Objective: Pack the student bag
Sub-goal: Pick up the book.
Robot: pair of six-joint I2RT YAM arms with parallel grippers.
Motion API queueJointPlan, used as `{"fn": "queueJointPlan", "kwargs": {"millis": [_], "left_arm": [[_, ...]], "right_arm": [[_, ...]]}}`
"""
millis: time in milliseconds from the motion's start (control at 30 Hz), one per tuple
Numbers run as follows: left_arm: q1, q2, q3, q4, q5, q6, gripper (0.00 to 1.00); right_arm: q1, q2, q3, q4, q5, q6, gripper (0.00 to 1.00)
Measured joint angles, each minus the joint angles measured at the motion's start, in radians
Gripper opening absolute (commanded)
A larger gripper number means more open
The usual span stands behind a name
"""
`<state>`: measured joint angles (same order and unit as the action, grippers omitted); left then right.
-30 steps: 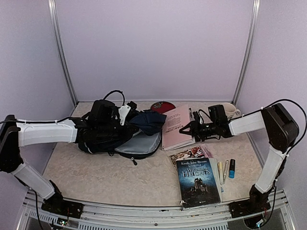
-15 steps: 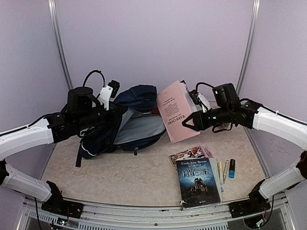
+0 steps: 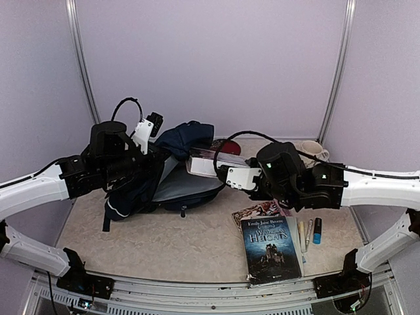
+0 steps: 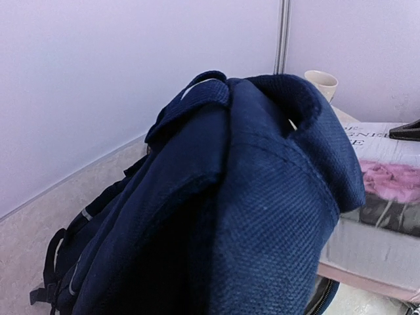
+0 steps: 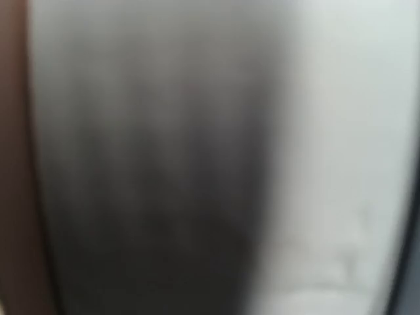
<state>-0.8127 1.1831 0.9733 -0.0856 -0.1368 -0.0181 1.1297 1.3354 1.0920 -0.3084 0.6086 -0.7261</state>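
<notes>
**Feeding a book into the held-open student bag**

Left gripper (image 3: 156,159), centre left of the overhead view, is pinched tight on navy fabric of the student bag (image 3: 186,136) and lifts its mouth open. The bag sits mid-frame, towards the back of the table (image 3: 164,243). Right gripper (image 3: 228,172) clamps the near end of a pale book (image 3: 205,163), which lies flat with its far end at the bag's opening.

To do this well, I judge the left arm should hold the mouth high and taut while the book goes in level, clear of the zip.

Counted:
- two arms
- one bag
- one book in hand
- one dark novel (image 3: 270,248), lower right
- one booklet (image 3: 258,210) under it
- two pens (image 3: 301,233)
- one blue marker (image 3: 317,231)
- one mug (image 3: 315,151), upper right
</notes>
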Motion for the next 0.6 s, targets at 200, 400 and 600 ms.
{"fn": "queueJointPlan", "kwargs": {"millis": [200,400,600], "left_arm": [[-0.009,0.011,0.0,-0.034,-0.06,0.002,0.0],[-0.026,0.013,-0.003,-0.02,-0.066,0.019,0.0],[-0.058,0.005,-0.037,0.004,-0.013,0.05,0.0]], "right_arm": [[0.078,0.022,-0.095,0.103,0.164,-0.242,0.28],[0.139,0.023,-0.164,0.097,0.176,-0.327,0.29],[0.136,0.126,-0.138,0.216,0.18,-0.362,0.28]]}}
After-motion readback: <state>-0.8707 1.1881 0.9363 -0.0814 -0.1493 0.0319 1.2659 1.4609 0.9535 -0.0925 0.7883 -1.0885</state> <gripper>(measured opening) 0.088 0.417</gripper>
